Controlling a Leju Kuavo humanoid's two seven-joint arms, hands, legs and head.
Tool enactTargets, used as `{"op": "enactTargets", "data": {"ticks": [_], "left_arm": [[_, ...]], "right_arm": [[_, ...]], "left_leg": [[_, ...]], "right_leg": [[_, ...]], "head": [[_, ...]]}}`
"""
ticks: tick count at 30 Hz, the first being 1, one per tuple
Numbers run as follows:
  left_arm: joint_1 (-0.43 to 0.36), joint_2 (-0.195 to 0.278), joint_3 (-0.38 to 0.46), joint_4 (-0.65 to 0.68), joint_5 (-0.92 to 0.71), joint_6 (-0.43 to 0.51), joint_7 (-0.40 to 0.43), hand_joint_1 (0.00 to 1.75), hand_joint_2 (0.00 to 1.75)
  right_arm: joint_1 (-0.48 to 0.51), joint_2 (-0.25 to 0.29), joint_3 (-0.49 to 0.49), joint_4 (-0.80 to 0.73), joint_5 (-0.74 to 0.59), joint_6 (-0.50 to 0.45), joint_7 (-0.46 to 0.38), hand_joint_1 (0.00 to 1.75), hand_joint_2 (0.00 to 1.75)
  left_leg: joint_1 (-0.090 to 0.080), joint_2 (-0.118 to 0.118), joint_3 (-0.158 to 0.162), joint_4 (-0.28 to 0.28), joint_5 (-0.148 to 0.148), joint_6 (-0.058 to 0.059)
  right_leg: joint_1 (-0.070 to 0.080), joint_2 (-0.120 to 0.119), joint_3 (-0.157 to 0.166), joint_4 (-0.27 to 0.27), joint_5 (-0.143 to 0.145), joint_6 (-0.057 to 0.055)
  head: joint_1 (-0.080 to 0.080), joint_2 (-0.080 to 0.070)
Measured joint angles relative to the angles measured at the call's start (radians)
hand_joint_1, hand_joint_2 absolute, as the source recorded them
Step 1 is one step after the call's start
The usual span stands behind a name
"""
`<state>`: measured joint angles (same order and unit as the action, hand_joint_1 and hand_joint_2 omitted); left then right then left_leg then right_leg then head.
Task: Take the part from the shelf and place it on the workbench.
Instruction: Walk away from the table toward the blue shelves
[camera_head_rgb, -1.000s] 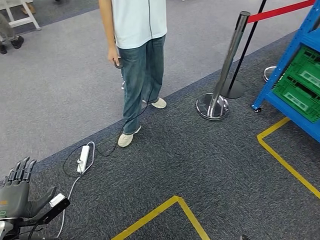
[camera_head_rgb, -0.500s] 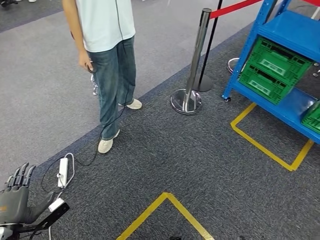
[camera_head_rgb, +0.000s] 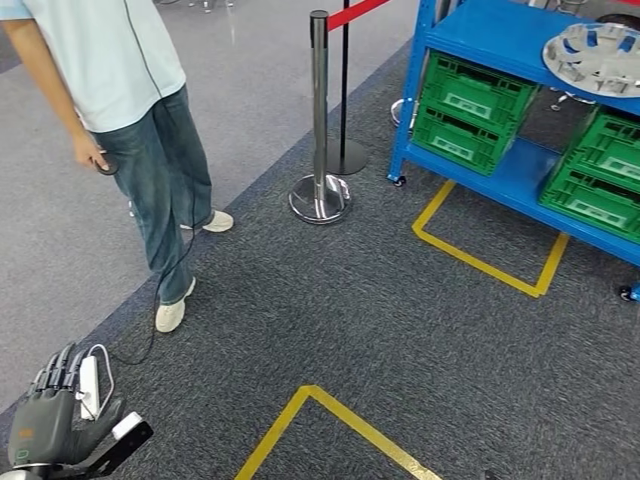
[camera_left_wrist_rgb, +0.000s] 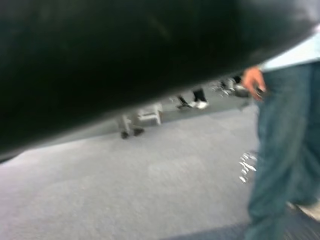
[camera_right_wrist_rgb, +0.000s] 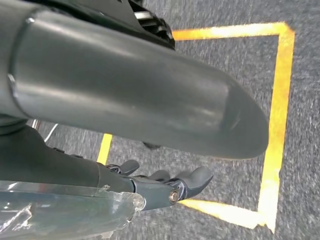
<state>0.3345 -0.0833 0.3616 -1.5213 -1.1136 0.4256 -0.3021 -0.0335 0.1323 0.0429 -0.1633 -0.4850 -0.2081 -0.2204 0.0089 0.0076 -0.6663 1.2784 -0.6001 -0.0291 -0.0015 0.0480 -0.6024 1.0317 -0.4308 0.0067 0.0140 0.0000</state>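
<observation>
Here, on a dark grey carpet (camera_head_rgb: 302, 300) marked w/ yellow tape lines (camera_head_rgb: 483, 262), the robot's left hand (camera_head_rgb: 49, 420) hangs low at the near left of the head view, fingers spread apart, thumb out to the side, holding nothing. The right hand (camera_right_wrist_rgb: 166, 185) appears in the right wrist view, thick thumb stretched long across the frame & darker fingers extended beneath it, nothing between them; a yellow tape corner (camera_right_wrist_rgb: 279, 100) lies on the carpet below. The part (camera_head_rgb: 595, 55), a round silver wheel-cover-like disc, rests on the upper level of the blue shelf (camera_head_rgb: 483, 30) at far right, well apart from both hands. Under it, on the lower level, sit green crates (camera_head_rgb: 468, 110), one stack at the shelf's left end & another (camera_head_rgb: 596, 175) further right. A chrome stanchion post (camera_head_rgb: 320, 120) on a round base stands just left of the shelf, a red belt (camera_head_rgb: 355, 12) running from its top; a second, dark post (camera_head_rgb: 345, 90) stands behind. At left a person (camera_head_rgb: 128, 90) in a pale shirt & jeans stands on the carpet edge, one hand (camera_head_rgb: 89, 152) holding a small dark device w/ a cable trailing down to a white power strip (camera_head_rgb: 89, 388) on the floor, near the left hand. Left wrist view is blurred: jeans (camera_left_wrist_rgb: 283, 150) & lighter grey floor.
</observation>
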Motion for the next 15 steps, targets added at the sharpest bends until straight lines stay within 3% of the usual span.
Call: {"op": "enactTargets", "data": {"ticks": [2,4,6,8,10,12,13,14,15], "left_arm": [[0.0,-0.013,0.009,0.012,-0.004,0.0,-0.008,0.0,0.0],[-0.003,-0.022,0.017,0.019,-0.006,0.001,-0.012,0.0,0.0],[-0.005,-0.031,0.025,0.025,-0.006,0.0,-0.014,0.0,0.0],[-0.008,-0.04,0.031,0.031,-0.006,-0.002,-0.016,0.0,0.0],[-0.014,-0.051,0.038,0.044,-0.006,-0.003,-0.022,0.0,0.0],[-0.017,-0.063,0.053,0.071,-0.006,0.0,-0.037,0.0,0.0],[-0.019,-0.07,0.063,0.091,-0.006,0.002,-0.048,0.0,0.0],[-0.024,-0.077,0.074,0.114,-0.01,0.005,-0.06,0.0,0.0],[-0.031,-0.085,0.085,0.142,-0.015,0.009,-0.075,0.0,0.0]], "right_arm": [[0.001,0.0,-0.001,0.0,0.0,0.0,0.0,0.0,0.0],[0.0,0.0,-0.003,0.0,0.0,-0.001,0.0,0.0,0.0],[0.0,0.0,-0.004,0.0,0.0,-0.001,-0.001,0.0,0.0],[0.006,0.0,-0.004,0.0,0.0,-0.001,0.0,0.0,0.0],[0.01,0.0,-0.004,0.0,0.0,0.0,0.002,0.0,0.0],[0.006,0.001,-0.004,0.0,0.0,0.001,0.006,0.0,0.0],[0.004,0.001,-0.005,0.0,0.0,0.004,0.008,0.0,0.0],[0.003,0.002,-0.005,0.0,0.0,0.007,0.01,0.0,0.0],[0.004,0.002,-0.006,0.0,0.0,0.01,0.012,0.0,0.0]], "left_leg": [[0.002,-0.012,0.024,-0.069,0.062,0.002],[0.009,-0.055,0.08,-0.197,0.122,0.002],[0.01,-0.082,0.105,-0.257,0.135,0.005],[0.007,-0.065,0.106,-0.264,0.137,0.018],[0.006,-0.041,0.108,-0.267,0.142,0.033],[0.002,-0.015,0.108,-0.269,0.142,0.043],[-0.001,-0.001,0.108,-0.269,0.141,0.046],[-0.003,0.013,0.108,-0.269,0.141,0.047],[-0.004,0.027,0.108,-0.269,0.14,0.047]], "right_leg": [[-0.002,0.03,0.0,0.0,0.002,0.003],[-0.002,0.059,-0.002,0.003,0.004,0.011],[-0.003,0.082,-0.009,0.004,0.008,0.023],[-0.007,0.099,-0.02,-0.001,0.013,0.036],[-0.005,0.062,-0.037,0.024,-0.004,0.044],[-0.001,-0.006,-0.083,0.127,-0.063,0.047],[-0.001,-0.027,-0.114,0.195,-0.096,0.049],[-0.001,-0.037,-0.138,0.251,-0.118,0.05],[-0.001,-0.041,-0.146,0.275,-0.122,0.05]], "head": [[0.0,0.0],[0.0,0.0],[-0.001,0.0],[-0.001,0.0],[0.003,0.0],[0.007,0.0],[0.009,0.0],[0.008,0.0],[0.008,0.0]]}}
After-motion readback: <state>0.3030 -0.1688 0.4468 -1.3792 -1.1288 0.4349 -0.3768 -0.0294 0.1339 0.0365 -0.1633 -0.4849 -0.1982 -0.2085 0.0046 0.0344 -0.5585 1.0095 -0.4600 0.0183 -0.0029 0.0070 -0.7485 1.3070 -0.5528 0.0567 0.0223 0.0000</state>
